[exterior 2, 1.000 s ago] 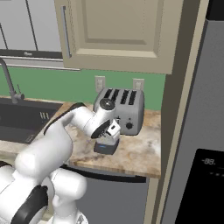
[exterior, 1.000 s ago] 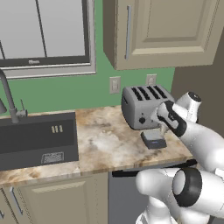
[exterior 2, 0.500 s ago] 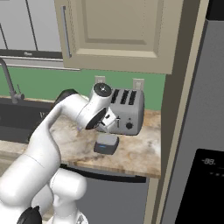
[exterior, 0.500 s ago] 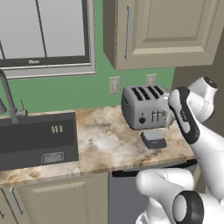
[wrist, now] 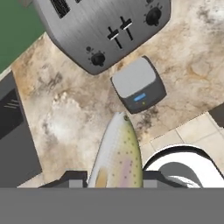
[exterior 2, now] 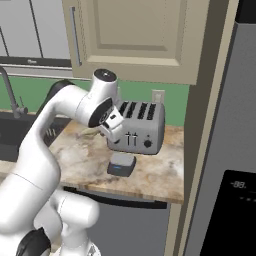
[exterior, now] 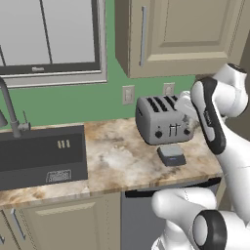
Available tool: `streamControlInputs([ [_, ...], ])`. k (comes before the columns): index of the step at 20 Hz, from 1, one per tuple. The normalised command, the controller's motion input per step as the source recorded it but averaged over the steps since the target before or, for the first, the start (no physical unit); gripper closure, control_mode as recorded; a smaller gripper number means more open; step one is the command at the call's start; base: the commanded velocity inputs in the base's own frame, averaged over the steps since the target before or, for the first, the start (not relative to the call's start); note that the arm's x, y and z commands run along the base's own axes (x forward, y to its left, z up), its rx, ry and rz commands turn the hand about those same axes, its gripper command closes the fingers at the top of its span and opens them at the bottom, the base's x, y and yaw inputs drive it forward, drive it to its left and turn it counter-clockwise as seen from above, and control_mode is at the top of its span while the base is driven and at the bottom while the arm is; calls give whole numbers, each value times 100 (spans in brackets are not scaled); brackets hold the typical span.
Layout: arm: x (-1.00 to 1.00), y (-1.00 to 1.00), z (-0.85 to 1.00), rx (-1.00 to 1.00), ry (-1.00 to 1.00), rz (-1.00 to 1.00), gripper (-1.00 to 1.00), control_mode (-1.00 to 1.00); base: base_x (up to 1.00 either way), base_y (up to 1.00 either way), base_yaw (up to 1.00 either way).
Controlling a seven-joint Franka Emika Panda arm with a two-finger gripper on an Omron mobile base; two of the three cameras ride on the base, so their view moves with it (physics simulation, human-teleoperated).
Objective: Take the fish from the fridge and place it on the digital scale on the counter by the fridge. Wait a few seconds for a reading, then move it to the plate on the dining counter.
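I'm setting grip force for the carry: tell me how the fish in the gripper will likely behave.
The fish looks smooth and glossy, so probably slippery. It is long and tapered, jutting well past the gripper, so it may droop or pivot if floppy. It looks at least as long as the digital scale, so not clearly light; moderate force should do.

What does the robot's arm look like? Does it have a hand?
The arm is smooth, shiny white and made of fat, rounded tube parts, with dark grey bands and caps at its joints. Instead of a hand it has a pincer with two small dark fingertips. No cables or markings show.
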Motion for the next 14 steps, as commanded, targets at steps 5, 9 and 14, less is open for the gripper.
streamControlInputs([
  [5, -24, 8, 0, -3, 3, -4, 100, 100, -56, 18, -9],
  [9, 0, 0, 0, 0, 0, 0, 100, 100, -100, 26, -43],
  [14, 0, 0, 0, 0, 0, 0, 100, 100, -78, 14, -81],
])
